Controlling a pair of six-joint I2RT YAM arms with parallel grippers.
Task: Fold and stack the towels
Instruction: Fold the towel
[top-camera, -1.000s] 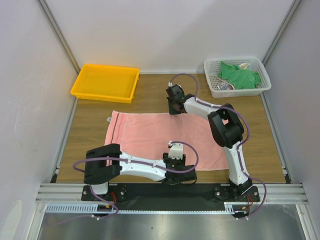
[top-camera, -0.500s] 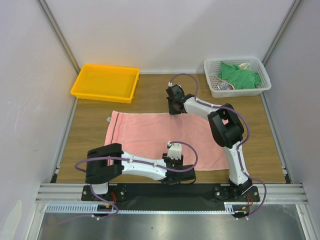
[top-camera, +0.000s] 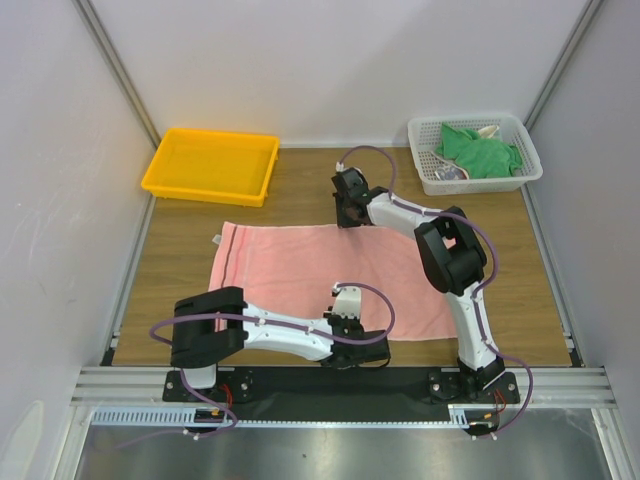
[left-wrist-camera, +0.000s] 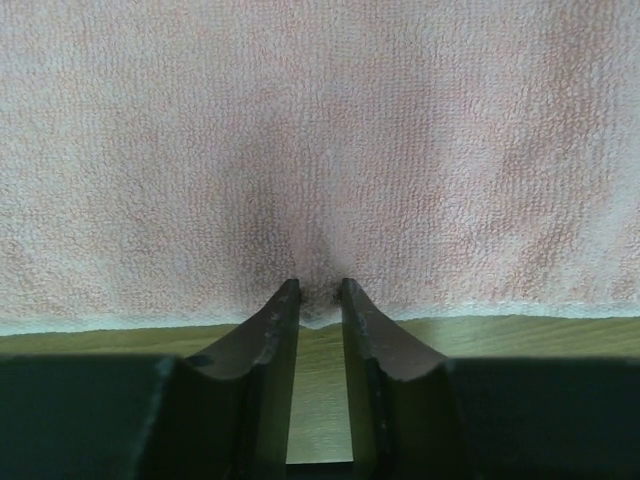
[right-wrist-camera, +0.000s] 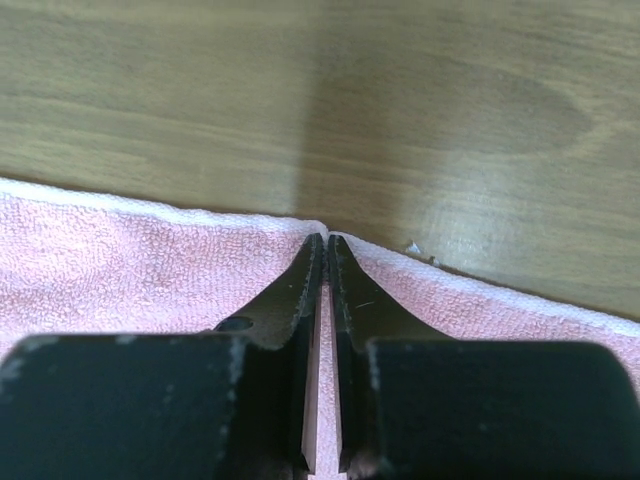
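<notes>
The salmon-pink towel (top-camera: 290, 270) lies spread flat on the wooden table. My left gripper (top-camera: 351, 338) stands at the middle of its near edge; in the left wrist view the left gripper (left-wrist-camera: 319, 292) has its narrow jaws pinching the puckered hem of the towel (left-wrist-camera: 320, 150). My right gripper (top-camera: 349, 222) is at the far edge; in the right wrist view the right gripper (right-wrist-camera: 326, 240) is shut on the hem of the towel (right-wrist-camera: 120, 270). The green towel (top-camera: 482, 151) lies crumpled in the basket, with a bit of white patterned cloth (top-camera: 451, 171) beside it.
A white mesh basket (top-camera: 430, 132) stands at the back right. A yellow plastic tray (top-camera: 165, 172) stands at the back left. Bare wood (right-wrist-camera: 400, 110) lies beyond the towel's far edge. Frame rails run along both sides.
My left gripper has sunk slightly toward the towel's near edge. The right arm and the towel have hardly moved.
</notes>
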